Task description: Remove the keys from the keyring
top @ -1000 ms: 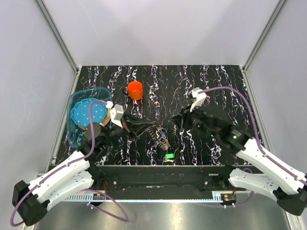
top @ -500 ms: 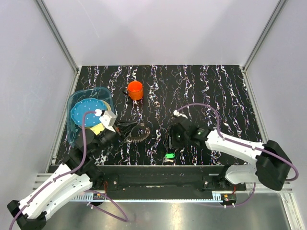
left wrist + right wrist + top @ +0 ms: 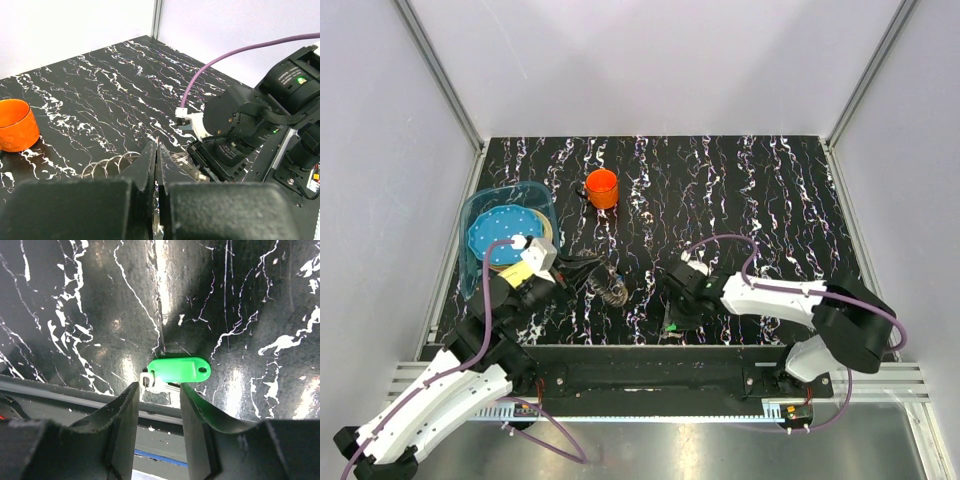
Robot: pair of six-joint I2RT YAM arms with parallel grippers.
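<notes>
The left claw (image 3: 155,147) has drawn back leftward with the keyring (image 3: 610,284), its fingers pressed together on the wire loops. Over on the right, the right claw (image 3: 159,390) has swung down to the table's (image 3: 740,190) near edge, fingers spread, hovering over the green key (image 3: 179,371) that lies flat there.

Both arms are the same build: the left arm (image 3: 440,385) and right arm (image 3: 770,297) have glossy white shell links with chunky black round joints in between. A thin purple cable (image 3: 760,262) loops along each one into a small white plug. Left claw (image 3: 156,150) and right claw (image 3: 159,390) are matte black with flat-sided fingers. Tiny green light (image 3: 300,79) glows on a black motor housing.
</notes>
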